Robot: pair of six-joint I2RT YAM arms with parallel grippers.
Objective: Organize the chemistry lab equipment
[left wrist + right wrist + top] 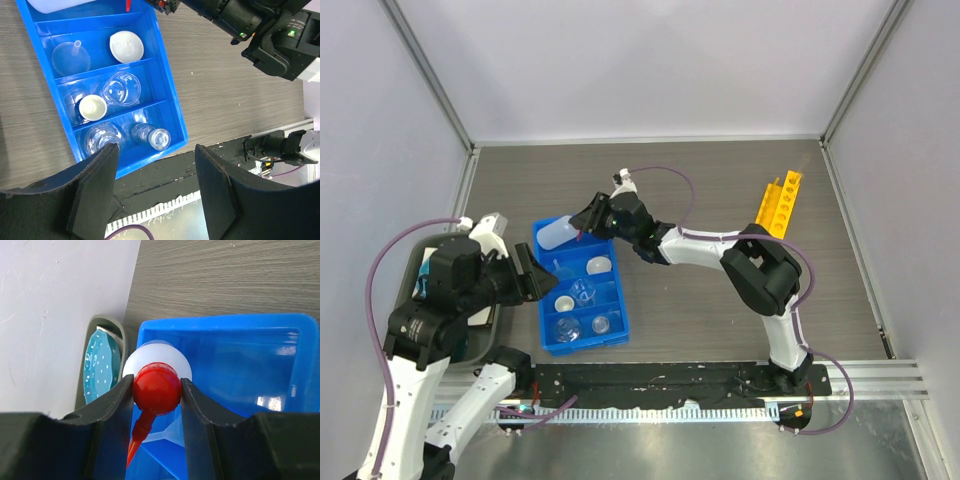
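Note:
A blue divided tray (620, 330) holds the lab glassware. In the left wrist view I see a clear funnel (70, 57), a white round dish (126, 46), a glass beaker (120, 89), a small white-mouthed cup (92, 106) and two glass vials (102, 137) (156, 137). The red-capped squeeze bottle (554, 233) lies in the tray's far compartment. My right gripper (156, 390) is shut on its red cap (156, 387). My left gripper (157, 190) hangs open by the tray's left edge, nothing between its fingers (95, 190). The yellow holed rack (778, 205) lies at the far right.
A grey bin (480, 345) left of the blue tray holds the teal dotted plate (102, 365). The black base rail (670, 380) runs along the near edge. Grey walls close in the table on three sides.

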